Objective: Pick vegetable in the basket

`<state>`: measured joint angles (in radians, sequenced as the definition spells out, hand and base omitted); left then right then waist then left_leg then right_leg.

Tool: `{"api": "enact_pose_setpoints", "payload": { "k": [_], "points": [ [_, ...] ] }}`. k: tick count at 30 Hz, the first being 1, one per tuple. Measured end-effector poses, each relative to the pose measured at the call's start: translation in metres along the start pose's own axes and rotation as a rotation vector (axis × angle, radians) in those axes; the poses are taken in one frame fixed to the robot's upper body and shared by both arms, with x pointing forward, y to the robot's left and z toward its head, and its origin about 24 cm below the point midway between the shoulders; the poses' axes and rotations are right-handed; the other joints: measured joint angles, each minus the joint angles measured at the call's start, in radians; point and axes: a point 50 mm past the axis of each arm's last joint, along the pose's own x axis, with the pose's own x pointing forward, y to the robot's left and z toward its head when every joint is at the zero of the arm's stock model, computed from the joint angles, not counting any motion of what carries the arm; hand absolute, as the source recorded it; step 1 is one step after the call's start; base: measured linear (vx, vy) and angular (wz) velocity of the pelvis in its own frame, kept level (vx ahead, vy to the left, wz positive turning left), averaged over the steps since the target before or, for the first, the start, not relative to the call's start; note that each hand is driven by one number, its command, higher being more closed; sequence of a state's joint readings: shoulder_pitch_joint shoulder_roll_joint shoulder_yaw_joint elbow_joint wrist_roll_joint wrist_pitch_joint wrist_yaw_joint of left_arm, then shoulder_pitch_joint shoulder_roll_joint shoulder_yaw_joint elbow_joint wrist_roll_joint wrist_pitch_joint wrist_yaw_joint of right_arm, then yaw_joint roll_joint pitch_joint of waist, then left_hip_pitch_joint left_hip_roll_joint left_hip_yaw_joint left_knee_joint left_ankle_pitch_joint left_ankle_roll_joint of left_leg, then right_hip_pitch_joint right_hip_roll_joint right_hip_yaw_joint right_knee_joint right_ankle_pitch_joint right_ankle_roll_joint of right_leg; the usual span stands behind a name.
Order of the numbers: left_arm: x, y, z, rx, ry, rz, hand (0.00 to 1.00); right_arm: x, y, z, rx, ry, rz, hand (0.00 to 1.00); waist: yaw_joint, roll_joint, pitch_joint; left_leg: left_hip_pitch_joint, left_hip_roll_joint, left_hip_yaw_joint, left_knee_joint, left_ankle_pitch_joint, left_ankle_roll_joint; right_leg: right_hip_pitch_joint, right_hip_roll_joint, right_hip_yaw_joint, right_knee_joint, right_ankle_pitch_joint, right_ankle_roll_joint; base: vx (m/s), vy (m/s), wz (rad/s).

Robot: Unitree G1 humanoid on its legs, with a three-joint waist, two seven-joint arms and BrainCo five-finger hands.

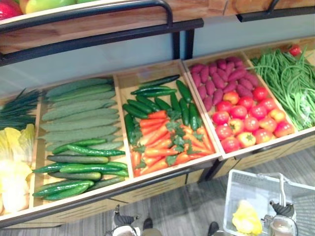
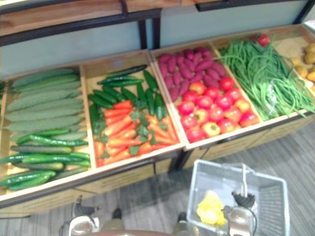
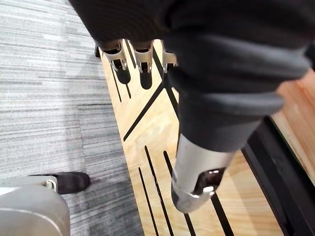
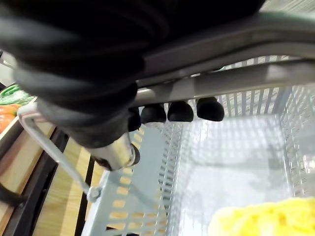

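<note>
So, the robot's left hand (image 3: pixel 216 88) is hanging low by the front of the produce stand. Its fingers (image 3: pixel 142 69) are loose and pretty much straight, with nothing in them. Right past them is the stand's slotted wooden front panel (image 3: pixel 162 147), with grey carpet (image 3: pixel 49 98) underneath.

Up and ahead of that hand the bins run across. Some yellow leafy greens (image 1: pixel 12 167) sit way out to its left. Next is a big bin of pale cucumbers (image 1: pixel 78 118) with darker, glossy ones (image 1: pixel 78 169) piled on the near side. Between the two hands, further up, there's a bin of carrots (image 1: pixel 167 142). Ahead of the right hand sits one with purple sweet potatoes (image 1: pixel 221 78) at the back and tomatoes (image 1: pixel 246 120) in front. Green beans (image 1: pixel 290 83) sit beyond that, off to its right.

The right hand (image 4: pixel 74 73) is the busy one. Its dark fingertips (image 4: pixel 179 110) are hooked right round the grey metal handle (image 4: pixel 231 83) of a see-through plastic basket (image 2: pixel 211 169), fully closed on it, so the basket hangs just under the hand in front of the stand. Down in the bottom of the basket, a bit to the left of that hand, lies a yellow vegetable (image 1: pixel 246 219). I can't tell what kind it is.
</note>
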<state>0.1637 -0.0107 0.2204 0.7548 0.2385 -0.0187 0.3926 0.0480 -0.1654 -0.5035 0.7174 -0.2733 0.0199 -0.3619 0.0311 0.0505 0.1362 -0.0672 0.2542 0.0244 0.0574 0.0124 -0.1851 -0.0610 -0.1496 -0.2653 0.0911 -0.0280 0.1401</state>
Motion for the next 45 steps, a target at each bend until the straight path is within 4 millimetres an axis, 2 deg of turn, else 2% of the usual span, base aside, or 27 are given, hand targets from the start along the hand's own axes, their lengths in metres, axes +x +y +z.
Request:
{"api": "enact_pose_setpoints", "payload": {
  "k": [4, 8, 13, 14, 16, 17, 18, 22, 26, 30, 33, 37, 40, 45],
  "points": [
    [0.001, 0.004, 0.005, 0.006, -0.029, 0.013, 0.0, 0.0, -0.004, -0.006, 0.018, 0.025, -0.019, 1.0, 0.0, 0.001, -0.001, 0.003, -0.02, 0.021, -0.031, -0.002, 0.0, 0.013, -0.014, 0.002, -0.058, 0.043, 0.015, -0.05, 0.099, 0.01],
    [-0.004, 0.024, 0.021, 0.021, -0.152, 0.101, 0.0, -0.001, -0.019, -0.022, 0.032, 0.076, -0.068, 1.0, 0.0, -0.013, -0.009, 0.02, -0.037, 0.035, -0.056, -0.003, 0.005, 0.037, -0.025, 0.003, -0.111, 0.071, 0.024, -0.04, 0.045, -0.03],
    [-0.022, 0.047, 0.036, 0.079, -0.299, 0.173, 0.0, -0.005, -0.03, -0.041, 0.041, 0.136, -0.099, 1.0, 0.002, -0.006, -0.018, 0.02, -0.046, 0.042, -0.06, -0.001, 0.01, 0.038, -0.034, 0.003, -0.116, 0.076, 0.028, 0.0, 0.0, 0.0],
    [-0.025, 0.05, 0.041, 0.077, -0.33, 0.182, 0.0, -0.006, -0.03, -0.043, 0.043, 0.145, -0.1, 1.0, 0.005, -0.007, -0.02, 0.019, -0.046, 0.043, -0.063, -0.001, 0.01, 0.038, -0.034, 0.003, -0.116, 0.078, 0.031, 0.0, 0.0, 0.0],
    [-0.041, 0.056, 0.07, 0.082, -0.506, 0.212, 0.0, -0.007, -0.032, -0.052, 0.068, 0.19, -0.108, 1.0, 0.031, -0.011, -0.026, 0.026, -0.046, 0.048, -0.074, 0.002, 0.012, 0.047, -0.035, 0.002, -0.121, 0.085, 0.03, 0.0, 0.0, 0.0],
    [-0.044, 0.058, 0.076, 0.082, -0.542, 0.219, 0.0, -0.007, -0.031, -0.054, 0.069, 0.196, -0.106, 1.0, 0.034, -0.015, -0.03, 0.026, -0.046, 0.049, -0.075, 0.003, 0.012, 0.047, -0.034, 0.002, -0.121, 0.085, 0.03, 0.04, -0.016, 0.0],
    [-0.051, 0.06, 0.089, 0.058, -0.617, 0.228, 0.0, -0.008, -0.03, -0.055, 0.07, 0.205, -0.101, 1.0, 0.038, -0.014, -0.047, 0.029, -0.046, 0.052, -0.076, 0.005, 0.008, 0.048, -0.034, 0.003, -0.121, 0.086, 0.03, 0.06, -0.016, -0.03],
    [-0.066, 0.06, 0.109, 0.042, -0.745, 0.233, 0.0, -0.008, -0.029, -0.056, 0.074, 0.21, -0.095, 1.0, 0.051, -0.016, -0.06, 0.04, -0.045, 0.051, -0.085, 0.005, 0.008, 0.061, -0.035, -0.005, -0.121, 0.086, 0.03, 0.05, -0.014, 0.03],
    [-0.081, 0.067, 0.118, -0.002, -0.807, 0.263, 0.0, -0.007, -0.028, -0.053, 0.087, 0.205, -0.094, 1.0, 0.055, -0.02, -0.06, 0.034, -0.05, 0.032, -0.08, 0.005, 0.008, 0.073, -0.042, -0.032, -0.121, 0.085, 0.031, 0.03, -0.006, 0.16],
    [-0.09, 0.074, 0.131, -0.018, -0.875, 0.282, 0.0, -0.002, -0.019, -0.039, 0.104, 0.172, -0.076, 1.0, 0.058, -0.02, -0.059, 0.034, -0.05, 0.027, -0.067, -0.006, 0.01, 0.088, -0.046, -0.044, -0.118, 0.084, 0.031, -0.01, 0.0, 0.09],
    [-0.088, 0.075, 0.143, 0.066, -0.936, 0.281, 0.0, -0.001, -0.01, -0.028, 0.085, 0.134, -0.038, 1.0, 0.058, -0.022, -0.06, 0.035, -0.041, 0.054, -0.072, -0.005, 0.011, 0.085, -0.043, -0.043, -0.118, 0.077, 0.033, -0.02, -0.013, -0.03],
    [-0.069, 0.074, 0.156, 0.231, -0.981, 0.293, 0.0, 0.0, -0.002, -0.019, 0.056, 0.099, -0.002, 1.0, 0.055, -0.026, -0.062, 0.04, -0.035, 0.077, -0.085, 0.004, 0.012, 0.072, -0.036, -0.02, -0.124, 0.078, 0.035, -0.01, -0.018, -0.13],
    [-0.048, 0.074, 0.154, 0.384, -0.949, 0.296, 0.0, 0.002, -0.004, -0.016, 0.029, 0.079, 0.01, 1.0, 0.035, -0.03, -0.067, 0.056, -0.038, 0.088, -0.105, 0.023, 0.008, 0.058, -0.036, -0.002, -0.124, 0.084, 0.03, 0.06, -0.01, -0.12],
    [-0.028, 0.08, 0.148, 0.552, -0.903, 0.281, 0.0, 0.003, -0.004, -0.015, 0.019, 0.069, 0.014, 1.0, 0.01, -0.042, -0.075, 0.059, -0.045, 0.107, -0.11, 0.019, 0.006, 0.043, -0.04, 0.024, -0.129, 0.085, 0.031, 0.08, 0.005, -0.15]
  ]
}}
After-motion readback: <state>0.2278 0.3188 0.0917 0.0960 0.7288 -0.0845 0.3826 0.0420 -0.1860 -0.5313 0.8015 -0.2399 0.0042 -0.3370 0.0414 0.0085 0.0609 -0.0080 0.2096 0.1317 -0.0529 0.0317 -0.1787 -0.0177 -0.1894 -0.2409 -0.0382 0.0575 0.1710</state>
